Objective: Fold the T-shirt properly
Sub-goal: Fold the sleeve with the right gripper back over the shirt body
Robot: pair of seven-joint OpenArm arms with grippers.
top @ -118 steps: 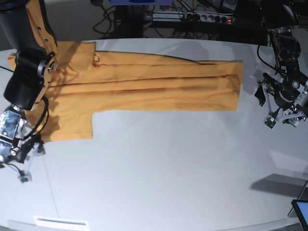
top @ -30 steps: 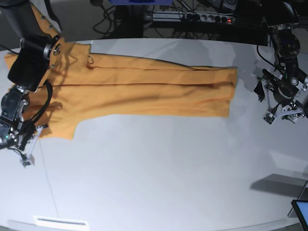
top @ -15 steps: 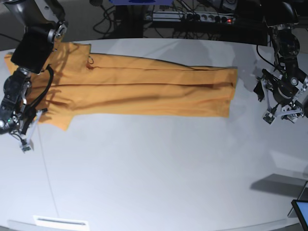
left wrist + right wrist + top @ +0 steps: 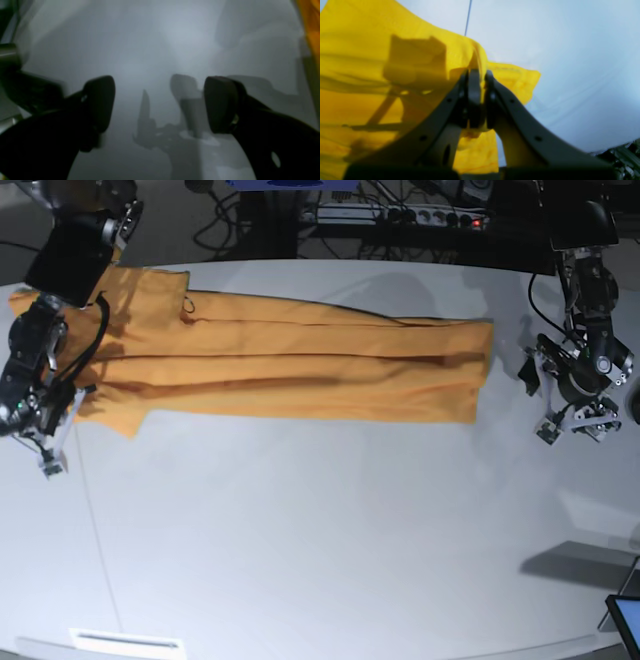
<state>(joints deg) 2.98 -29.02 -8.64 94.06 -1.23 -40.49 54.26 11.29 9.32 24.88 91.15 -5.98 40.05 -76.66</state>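
Note:
The orange-yellow T-shirt (image 4: 300, 370) lies as a long band across the far half of the white table (image 4: 330, 540), its left part bunched around the sleeve. At that left end my right gripper (image 4: 55, 425) is shut on a fold of the T-shirt (image 4: 395, 75); the wrist view shows the cloth pinched between the closed fingers of the right gripper (image 4: 477, 100). My left gripper (image 4: 572, 408) hangs over bare table just right of the shirt's end. In its wrist view the left gripper (image 4: 160, 105) is open and holds nothing, with a sliver of T-shirt (image 4: 310, 30) at the top right.
A power strip and cables (image 4: 400, 218) run behind the table's far edge. A dark screen corner (image 4: 626, 622) shows at the bottom right. A white label strip (image 4: 125, 642) lies at the front left, and a thin line (image 4: 90, 530) crosses the tabletop there.
My right gripper has pulled the shirt's sleeve end up and toward the far left, and the lower-left flap has shrunk. The left arm has shifted slightly toward the shirt.

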